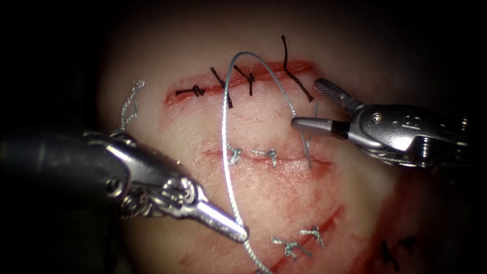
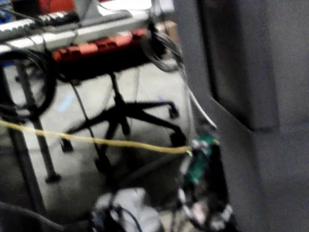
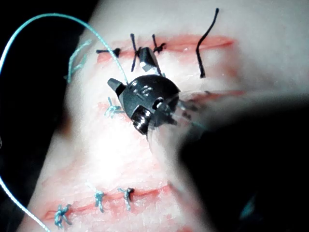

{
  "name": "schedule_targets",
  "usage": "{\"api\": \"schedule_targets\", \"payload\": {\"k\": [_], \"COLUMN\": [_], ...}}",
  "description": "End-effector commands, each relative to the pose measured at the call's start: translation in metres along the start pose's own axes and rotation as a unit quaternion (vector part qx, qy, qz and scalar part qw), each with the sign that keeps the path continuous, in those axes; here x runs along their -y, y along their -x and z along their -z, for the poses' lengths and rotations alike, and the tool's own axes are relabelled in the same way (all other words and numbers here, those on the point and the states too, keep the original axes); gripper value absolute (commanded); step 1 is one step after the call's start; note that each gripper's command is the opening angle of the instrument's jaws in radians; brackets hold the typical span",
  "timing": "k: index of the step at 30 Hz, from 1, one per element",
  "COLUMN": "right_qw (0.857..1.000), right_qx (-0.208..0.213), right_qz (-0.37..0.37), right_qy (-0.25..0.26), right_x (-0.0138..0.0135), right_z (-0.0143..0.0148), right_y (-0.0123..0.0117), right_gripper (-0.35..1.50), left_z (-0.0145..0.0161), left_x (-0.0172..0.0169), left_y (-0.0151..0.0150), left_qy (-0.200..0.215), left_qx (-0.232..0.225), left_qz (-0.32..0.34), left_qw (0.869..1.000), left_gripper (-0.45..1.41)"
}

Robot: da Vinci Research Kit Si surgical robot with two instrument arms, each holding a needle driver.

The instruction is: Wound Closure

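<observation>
Thread (image 1: 224, 152) arcs from your left tool (image 1: 241, 234), whose jaws are closed on it low on the tissue (image 1: 284, 203), up over the cut (image 1: 284, 160) to your right tool (image 1: 312, 109), jaws wide apart, holding nothing.

Endoscope: left tool pinches the thread, right tool's jaws spread apart

Left tool (image 1: 238, 232) grips the pale thread (image 1: 224, 127) below the middle cut (image 1: 284, 160); thread arcs up over the tissue (image 1: 284, 203), then down toward the cut's right end. Right tool (image 1: 304, 106) holds nothing. Can't spot the needle.
</observation>
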Motion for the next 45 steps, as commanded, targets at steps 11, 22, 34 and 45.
{"api": "schedule_targets", "payload": {"k": [11,22,34,45], "right_qw": [1.000,1.000,1.000,1.000], "right_qx": [-0.001,-0.002,-0.002,-0.002], "right_qz": [0.002,0.003,0.003,0.004], "right_qy": [-0.001,0.001,0.002,0.002], "right_x": [0.0005,0.0007,0.0008,0.0009], "right_z": [-0.0009,-0.0012,-0.0015,-0.0015], "right_y": [0.0001,0.0004,0.0004,0.0004], "right_gripper": [1.30,1.26,1.30,1.32], "left_z": [-0.0003,-0.0010,-0.0147,-0.0162], "left_x": [-0.0025,-0.0063,-0.0060,-0.0045], "left_y": [-0.0041,-0.0061,-0.0065,-0.0079], "left_qy": [0.055,0.119,0.123,0.113], "left_qx": [-0.099,-0.172,-0.254,-0.285], "left_qz": [-0.051,-0.050,-0.072,-0.077], "left_qw": [0.992,0.977,0.957,0.949], "left_gripper": [1.15,1.11,0.93,0.81]}}
